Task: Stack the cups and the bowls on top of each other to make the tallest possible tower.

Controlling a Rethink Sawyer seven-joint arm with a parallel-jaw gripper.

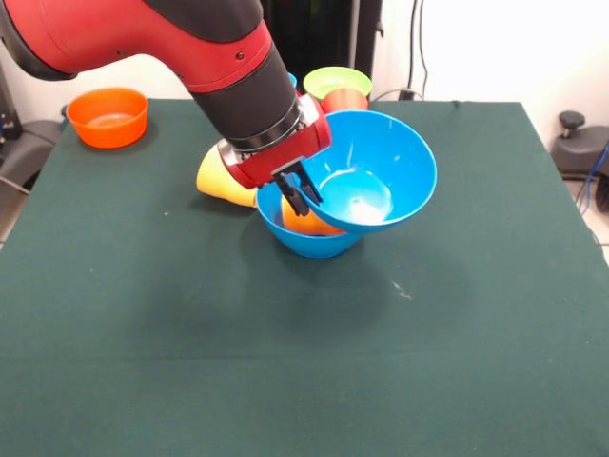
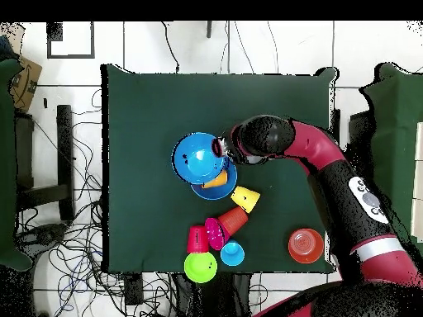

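Observation:
My gripper (image 1: pixel 300 190) is shut on the rim of a large blue bowl (image 1: pixel 376 171) and holds it tilted, resting partly over a second blue bowl (image 1: pixel 309 243). An orange cup (image 1: pixel 304 224) lies inside that lower bowl. In the overhead view the gripper (image 2: pixel 221 149) is at the held bowl's (image 2: pixel 196 157) right rim, with the lower bowl (image 2: pixel 216 190) and orange cup (image 2: pixel 218 178) just below. A yellow cup (image 1: pixel 224 181) lies on its side beside them, partly hidden by the arm.
An orange bowl (image 1: pixel 108 116) sits at the far left corner. A lime-green bowl (image 1: pixel 338 82) stands behind a red cup (image 1: pixel 344 98) at the far edge. The overhead view shows a red-orange cup (image 2: pixel 233 220), pink bowl (image 2: pixel 215 233), red cup (image 2: pixel 197 239) and light blue cup (image 2: pixel 232 253) clustered there.

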